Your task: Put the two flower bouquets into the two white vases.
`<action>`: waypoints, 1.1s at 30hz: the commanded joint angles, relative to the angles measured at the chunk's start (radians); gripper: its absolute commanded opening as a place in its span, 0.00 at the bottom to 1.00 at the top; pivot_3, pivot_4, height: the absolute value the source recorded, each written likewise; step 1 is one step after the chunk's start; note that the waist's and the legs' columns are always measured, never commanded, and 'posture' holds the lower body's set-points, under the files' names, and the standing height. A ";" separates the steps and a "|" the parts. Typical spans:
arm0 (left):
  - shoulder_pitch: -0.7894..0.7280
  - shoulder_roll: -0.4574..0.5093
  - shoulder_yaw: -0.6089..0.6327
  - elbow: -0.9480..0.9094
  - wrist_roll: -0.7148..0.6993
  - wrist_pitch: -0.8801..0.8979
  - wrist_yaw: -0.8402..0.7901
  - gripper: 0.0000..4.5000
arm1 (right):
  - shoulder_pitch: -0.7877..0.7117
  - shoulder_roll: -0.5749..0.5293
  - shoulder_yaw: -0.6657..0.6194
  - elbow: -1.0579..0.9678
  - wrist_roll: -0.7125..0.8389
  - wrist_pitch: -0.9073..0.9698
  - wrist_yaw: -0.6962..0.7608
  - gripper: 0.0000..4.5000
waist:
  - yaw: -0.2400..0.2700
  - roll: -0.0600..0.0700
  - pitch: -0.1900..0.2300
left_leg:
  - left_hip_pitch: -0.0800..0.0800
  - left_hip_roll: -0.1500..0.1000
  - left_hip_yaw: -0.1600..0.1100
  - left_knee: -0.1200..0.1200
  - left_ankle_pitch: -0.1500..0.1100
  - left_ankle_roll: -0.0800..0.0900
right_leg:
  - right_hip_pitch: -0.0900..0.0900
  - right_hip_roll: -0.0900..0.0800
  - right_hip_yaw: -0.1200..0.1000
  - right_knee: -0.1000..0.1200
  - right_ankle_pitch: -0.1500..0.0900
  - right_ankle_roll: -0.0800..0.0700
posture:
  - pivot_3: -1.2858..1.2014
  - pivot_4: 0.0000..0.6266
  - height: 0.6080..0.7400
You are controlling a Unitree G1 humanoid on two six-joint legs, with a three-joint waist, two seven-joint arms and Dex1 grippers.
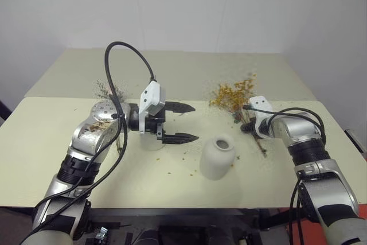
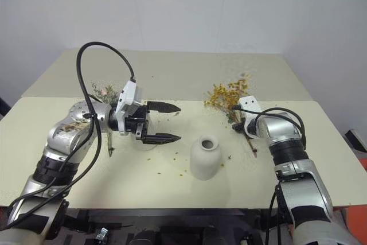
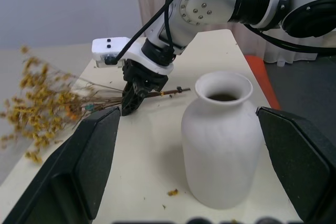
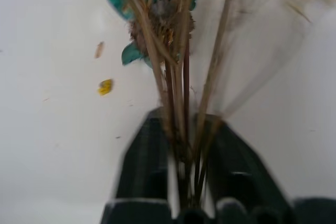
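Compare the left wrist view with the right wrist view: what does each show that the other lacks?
Left wrist: the squat white vase standing between the open left gripper's fingers, plus the yellow-orange flower heads. Right wrist: a close view of the teal-leaved cluster among the stems. Both: the right gripper shut on the yellow-orange bouquet's stems.

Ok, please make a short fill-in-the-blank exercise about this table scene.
1. The right gripper is shut on the stems of the ____ bouquet.
2. The left gripper has its fingers ____.
3. The squat vase stands ____ on the table.

Missing words: yellow-orange; open; upright
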 commanded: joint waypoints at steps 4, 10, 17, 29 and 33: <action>-0.020 0.000 0.011 0.001 0.010 -0.017 -0.013 1.00 | 0.020 0.007 -0.100 -0.028 -0.006 0.014 -0.036 0.00 | -0.008 0.000 0.000 | 0.000 0.000 0.000 0.000 0.000 0.000 | 0.000 0.000 0.000 0.000 0.000 0.000 | 0.52 0.24 1.00; -0.028 -0.006 0.015 0.015 0.017 -0.018 -0.016 1.00 | 0.051 0.023 -0.179 -0.084 0.008 0.009 -0.063 0.00 | -0.009 0.000 0.000 | 0.000 0.000 0.000 0.000 0.000 0.000 | 0.000 0.000 0.000 0.000 0.000 0.000 | 0.52 0.24 1.00; -0.045 -0.014 0.023 0.035 0.009 -0.014 -0.021 1.00 | 0.096 0.130 -0.471 -0.306 0.148 -0.230 -0.120 0.00 | -0.011 0.001 0.001 | -0.001 0.000 0.000 0.000 0.000 0.000 | -0.001 0.000 0.000 0.001 0.000 0.000 | 0.52 0.24 1.00; -0.059 -0.023 0.017 0.066 0.012 -0.022 -0.057 1.00 | 0.283 0.270 -0.561 -0.819 0.568 -0.369 0.037 0.00 | -0.012 0.003 0.002 | -0.001 0.000 0.000 0.000 0.000 0.000 | -0.002 0.000 0.001 0.002 0.000 0.001 | 0.52 0.24 1.00; -0.066 -0.030 0.015 0.075 0.016 -0.025 -0.065 1.00 | 0.332 0.292 -0.520 -0.907 0.633 -0.381 0.034 0.00 | -0.011 0.003 0.002 | -0.001 0.000 -0.001 0.000 0.000 0.000 | -0.002 0.000 0.001 0.002 0.000 0.001 | 0.52 0.24 1.00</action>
